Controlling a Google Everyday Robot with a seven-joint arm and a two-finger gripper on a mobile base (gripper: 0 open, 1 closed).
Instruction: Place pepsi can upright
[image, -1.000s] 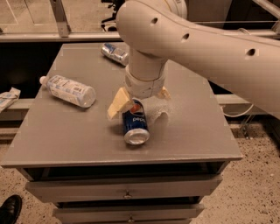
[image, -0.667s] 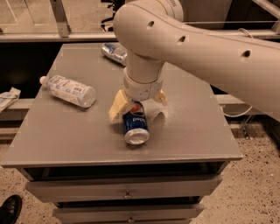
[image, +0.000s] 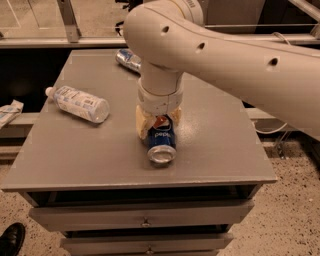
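The pepsi can is dark blue with the round logo. It lies on its side near the front middle of the grey table, its silver end facing the front edge. My gripper comes straight down from the big white arm onto the can's far half. Its pale fingers press against the can on both sides. The can rests on the table top.
A clear plastic water bottle lies on its side at the table's left. A silver-grey can lies at the back, partly behind the arm. Drawers sit below the front edge. A black shoe is on the floor at bottom left.
The fingers were spread wider on either side of the can. They have closed in against it. The can has shifted slightly to the right, still lying down.
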